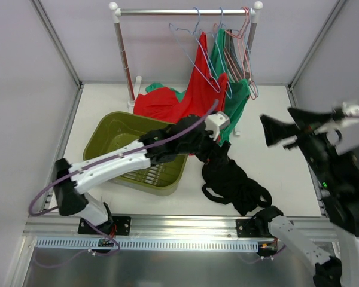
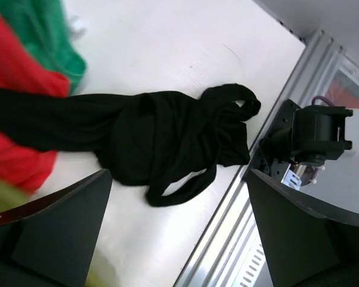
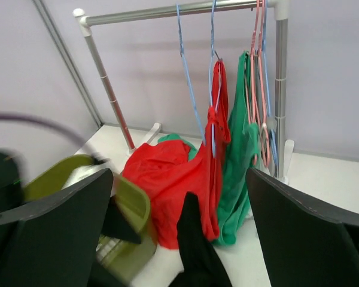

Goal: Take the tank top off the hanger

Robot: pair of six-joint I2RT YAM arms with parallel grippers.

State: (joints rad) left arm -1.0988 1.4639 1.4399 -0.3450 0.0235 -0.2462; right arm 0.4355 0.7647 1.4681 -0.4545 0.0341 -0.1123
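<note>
The black tank top (image 1: 234, 182) lies crumpled on the table near the front edge, one end stretched up toward the red top; it also shows in the left wrist view (image 2: 161, 134) and the right wrist view (image 3: 194, 251). It is off the hanger. A bare light-blue wire hanger (image 1: 194, 58) hangs on the rail, also in the right wrist view (image 3: 188, 78). My left gripper (image 1: 210, 148) hovers over the tank top, open and empty (image 2: 178, 179). My right gripper (image 1: 274, 130) is raised at the right, open and empty (image 3: 179, 173).
A green tub (image 1: 161, 182) sits left of the tank top. A red top (image 1: 185, 101) and a green top (image 1: 239, 101) hang from the rail (image 1: 185, 11) and spill onto the table. Pink hangers (image 1: 245, 36) hang at the rail's right end.
</note>
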